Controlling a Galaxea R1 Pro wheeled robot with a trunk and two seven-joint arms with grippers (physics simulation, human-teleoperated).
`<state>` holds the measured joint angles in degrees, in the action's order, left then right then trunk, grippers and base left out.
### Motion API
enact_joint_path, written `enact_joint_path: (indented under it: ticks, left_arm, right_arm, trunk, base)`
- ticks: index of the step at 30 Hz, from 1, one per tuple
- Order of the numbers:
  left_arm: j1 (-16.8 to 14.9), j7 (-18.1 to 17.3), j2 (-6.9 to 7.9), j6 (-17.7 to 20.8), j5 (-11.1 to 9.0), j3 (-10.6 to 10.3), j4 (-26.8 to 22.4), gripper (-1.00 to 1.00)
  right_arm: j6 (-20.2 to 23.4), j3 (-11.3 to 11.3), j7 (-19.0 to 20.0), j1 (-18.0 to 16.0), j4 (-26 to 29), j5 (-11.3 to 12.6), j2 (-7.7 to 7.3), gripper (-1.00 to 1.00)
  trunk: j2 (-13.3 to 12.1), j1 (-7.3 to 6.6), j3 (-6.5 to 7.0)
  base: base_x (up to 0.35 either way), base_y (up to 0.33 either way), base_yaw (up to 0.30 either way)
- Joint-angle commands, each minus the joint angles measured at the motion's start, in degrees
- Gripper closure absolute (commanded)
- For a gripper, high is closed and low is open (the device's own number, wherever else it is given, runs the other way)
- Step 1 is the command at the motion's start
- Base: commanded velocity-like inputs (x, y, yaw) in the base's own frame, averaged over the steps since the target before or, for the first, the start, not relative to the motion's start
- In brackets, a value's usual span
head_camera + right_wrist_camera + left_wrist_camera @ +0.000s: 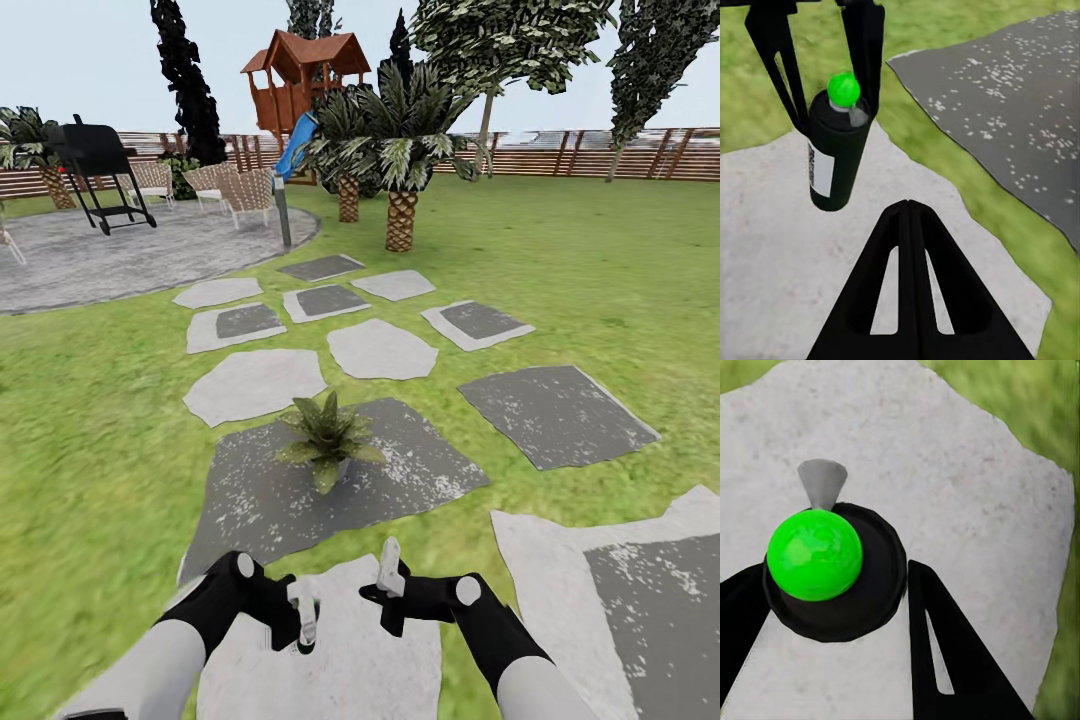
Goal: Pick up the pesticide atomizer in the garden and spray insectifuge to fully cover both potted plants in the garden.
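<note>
Gripping the spray bottle (307,622), the left gripper (303,618) hangs low over a pale paving stone (340,660), its two black fingers closed on either side of the dark bottle body. From the left wrist camera the bottle (834,572) is seen from above: a bright green cap sits on its round dark top, a small grey nozzle sticks out past it, and a black finger (945,660) lies against its side. From the right wrist camera the bottle (836,146) hangs upright between the left gripper's fingers (866,52), its white label facing the camera. The right gripper (390,580) is just beside the bottle without touching it; its fingers (911,292) are pressed together, holding nothing. Just beyond the pale stone, a potted plant (328,437) with pointed olive leaves stands on a dark speckled slab (420,470). Past that slab, more stepping stones (380,348) lead across the lawn (90,440) to two palms (400,150) and a round paved patio (120,255) with a black grill (100,170) and chairs (245,192). Farthest from the pale stone are a wooden playhouse (300,80) and a slatted fence (600,152).
</note>
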<state>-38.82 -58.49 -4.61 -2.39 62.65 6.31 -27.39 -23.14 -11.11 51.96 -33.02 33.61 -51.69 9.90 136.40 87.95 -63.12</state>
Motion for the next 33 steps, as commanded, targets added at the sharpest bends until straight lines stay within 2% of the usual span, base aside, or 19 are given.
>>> enact_joint_path:
  ticks: [1, 9, 19, 29, 33]
  left_arm:
    - [-0.03, -0.26, -0.54, -0.38, 0.55, 0.46, -0.09, 1.0]
    - [-0.03, 0.02, -2.51, -0.51, 0.21, 0.54, -0.12, 1.0]
    - [-0.03, 1.36, -2.86, -2.36, 0.03, 0.63, 0.34, 1.0]
    - [-0.03, 1.39, -4.04, -2.54, 0.02, 0.63, 1.27, 1.0]
    - [-0.03, 2.71, -4.44, -2.6, 0.02, 0.63, 1.28, 1.0]
  right_arm:
    - [-0.24, -0.49, 0.33, -0.03, 0.06, -0.43, 0.1, 1.0]
    - [-0.24, -0.48, 0.33, -0.04, 0.0, -0.43, 0.1, 1.0]
    - [-0.24, -0.44, 0.33, -0.1, 0.06, -0.43, 0.1, 1.0]
    - [-0.24, -0.42, 0.33, -1.08, -0.02, -0.43, 0.1, 1.0]
    - [-0.24, -0.45, 0.33, -1.24, -0.03, -0.43, 0.1, 1.0]
  trunk:
    - [0.02, -0.01, -0.05]
    - [0.02, -0.01, -0.05]
    - [0.02, -0.01, -0.05]
    - [0.02, -0.01, -0.05]
    - [0.02, -0.01, -0.05]
  base:
    - [0.0, 0.0, 0.0]
    - [0.0, 0.0, 0.0]
    - [0.0, 0.0, 0.0]
    - [0.0, 0.0, 0.0]
    - [0.0, 0.0, 0.0]
